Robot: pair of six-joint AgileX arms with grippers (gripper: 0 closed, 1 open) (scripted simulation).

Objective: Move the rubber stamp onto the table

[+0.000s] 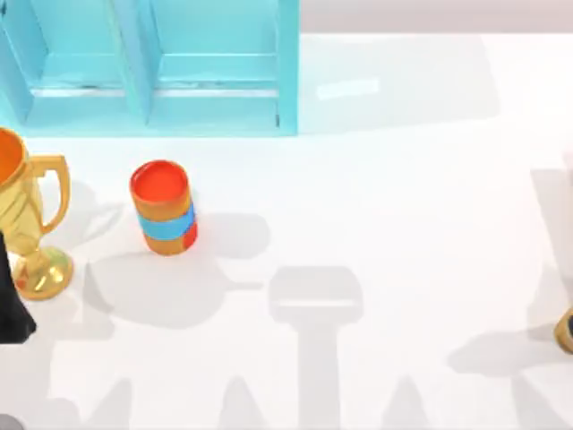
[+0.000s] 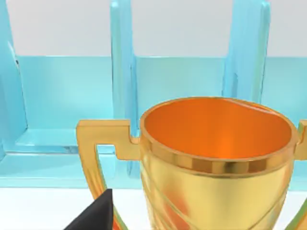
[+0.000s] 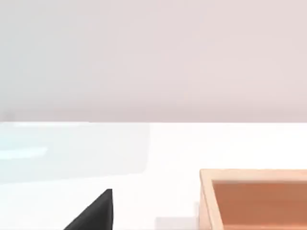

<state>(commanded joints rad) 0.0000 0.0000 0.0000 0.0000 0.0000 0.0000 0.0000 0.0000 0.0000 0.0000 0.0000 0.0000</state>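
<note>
Right gripper (image 3: 91,213) sat near the stamp (image 3: 254,201), grip state unclear; a blind approach could've knocked it sideways.

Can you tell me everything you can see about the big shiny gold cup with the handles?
The gold trophy cup stands upright on the white table, at the top view's left edge, just in front of the turquoise shelf unit. It looks like polished metal, with a glowing orange inside, squared handles on its sides, a thin stem and a round foot. It looks empty. The left arm's dark tool sits right beside it; I can't tell whether they touch.
</note>
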